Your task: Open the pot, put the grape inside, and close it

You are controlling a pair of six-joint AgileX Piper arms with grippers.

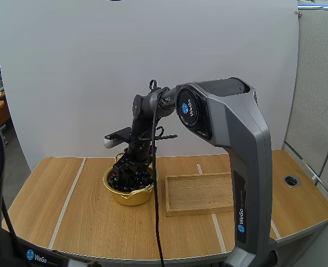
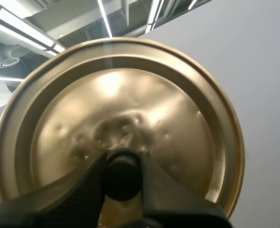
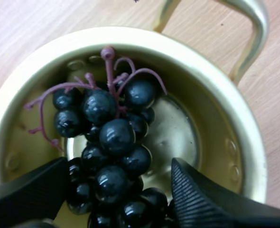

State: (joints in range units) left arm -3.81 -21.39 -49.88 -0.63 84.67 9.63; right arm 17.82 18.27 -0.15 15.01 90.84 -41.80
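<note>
Grapes [image 3: 111,156] in the pot [image 3: 247,156], lid [image 2: 173,109] held ready.
Right gripper [image 3: 118,173] stands open over the grapes inside the pot; lift straight up, clear of the stems [image 3: 110,71]. Left gripper [image 2: 122,164] pinches the lid knob [image 2: 122,179].

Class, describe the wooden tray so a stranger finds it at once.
Start at the light wooden table. On it, right of the round gold metal pot, lies the shallow rectangular wooden tray. Unlike the pot, it is flat and square-cornered.
</note>
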